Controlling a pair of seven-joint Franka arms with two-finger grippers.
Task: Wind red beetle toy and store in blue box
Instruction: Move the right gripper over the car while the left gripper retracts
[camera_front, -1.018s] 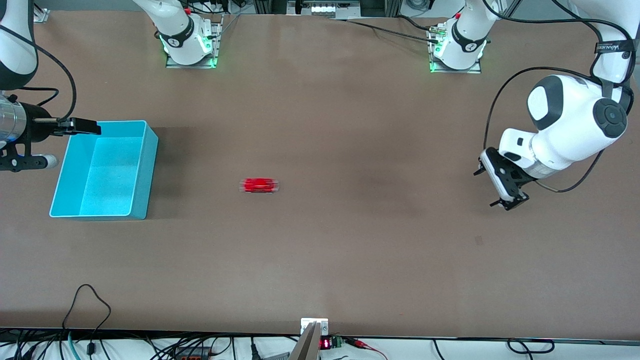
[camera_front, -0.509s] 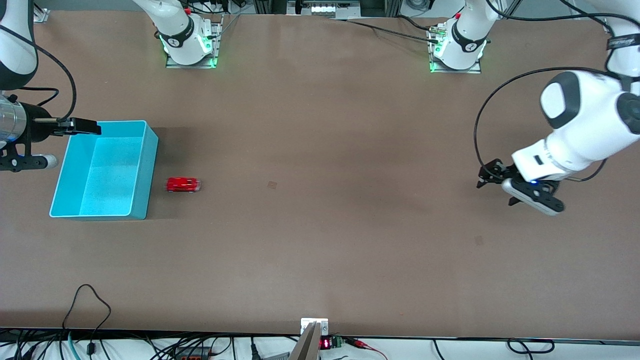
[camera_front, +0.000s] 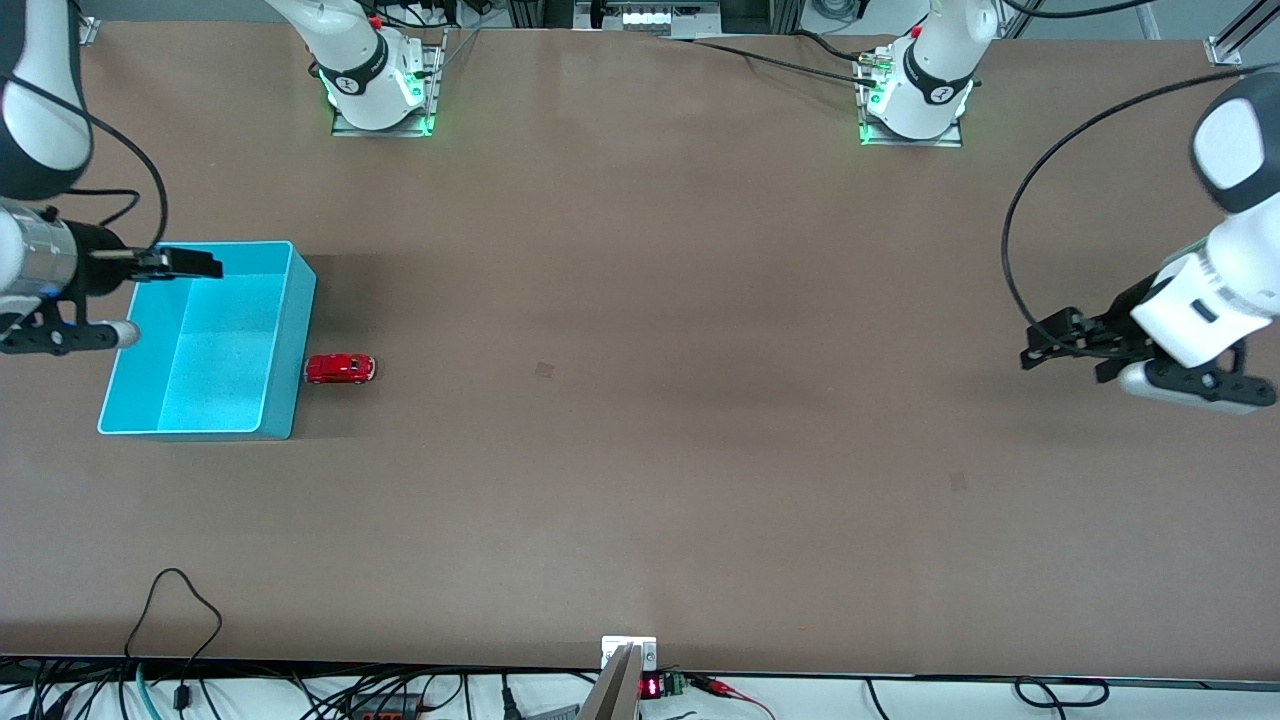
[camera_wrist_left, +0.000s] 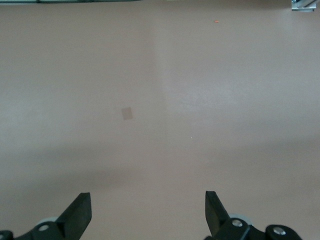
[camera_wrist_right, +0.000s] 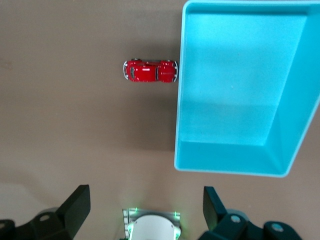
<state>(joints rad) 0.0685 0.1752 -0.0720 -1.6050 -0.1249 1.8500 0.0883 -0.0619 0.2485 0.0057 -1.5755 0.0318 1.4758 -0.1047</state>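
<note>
The red beetle toy (camera_front: 340, 369) (camera_wrist_right: 150, 71) stands on its wheels on the table, with one end against the outside of the blue box's long wall. The blue box (camera_front: 300, 320) (camera_wrist_right: 227, 160) is an open-topped cyan bin at the right arm's end of the table, with nothing inside. My right gripper (camera_front: 205, 267) (camera_wrist_right: 146, 205) hangs open and empty over the box's rim, at the corner farthest from the front camera. My left gripper (camera_front: 1042, 345) (camera_wrist_left: 147, 210) is open and empty above bare table at the left arm's end, a long way from the toy.
Both arm bases (camera_front: 380, 90) (camera_front: 915, 95) stand along the table edge farthest from the front camera. A looped black cable (camera_front: 180, 600) lies at the nearest edge. A small square mark (camera_front: 544, 369) (camera_wrist_left: 128, 113) shows mid-table.
The toy has rolled across the table from the middle and stopped against the blue box's wall. The left arm has pulled back toward its end. The right gripper has edged slightly over the box.
</note>
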